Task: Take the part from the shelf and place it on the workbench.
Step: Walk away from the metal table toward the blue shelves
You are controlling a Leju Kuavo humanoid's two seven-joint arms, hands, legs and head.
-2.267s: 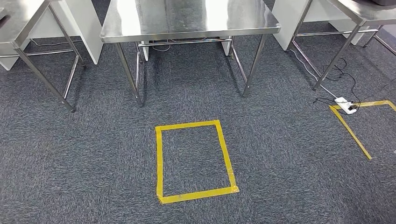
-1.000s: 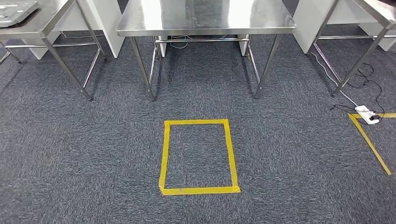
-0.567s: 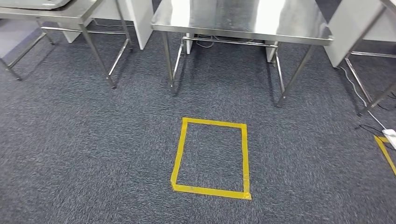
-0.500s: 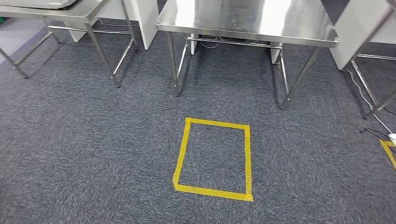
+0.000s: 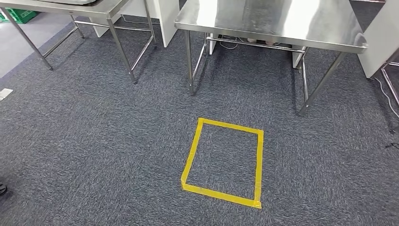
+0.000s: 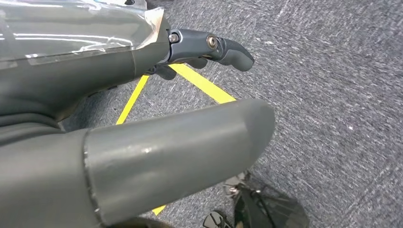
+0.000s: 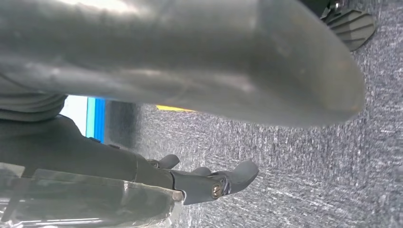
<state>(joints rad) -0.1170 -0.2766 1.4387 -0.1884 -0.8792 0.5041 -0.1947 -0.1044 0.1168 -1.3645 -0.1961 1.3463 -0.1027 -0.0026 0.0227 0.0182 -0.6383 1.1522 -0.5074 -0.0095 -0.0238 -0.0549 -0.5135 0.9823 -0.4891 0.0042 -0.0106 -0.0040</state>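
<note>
Overhead, both hands — left hand [image 6: 157, 118], right hand [image 7: 180, 95] — hang empty above carpet [image 5: 94, 141].

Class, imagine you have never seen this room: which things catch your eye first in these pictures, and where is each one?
First comes the yellow tape rectangle on the dark grey carpet, in the middle of the head view. Beyond it stands a shiny steel table with bare legs, with a second steel table to its left. In the wrist views, the left robot hand and right robot hand hang over the carpet, holding nothing.
</note>
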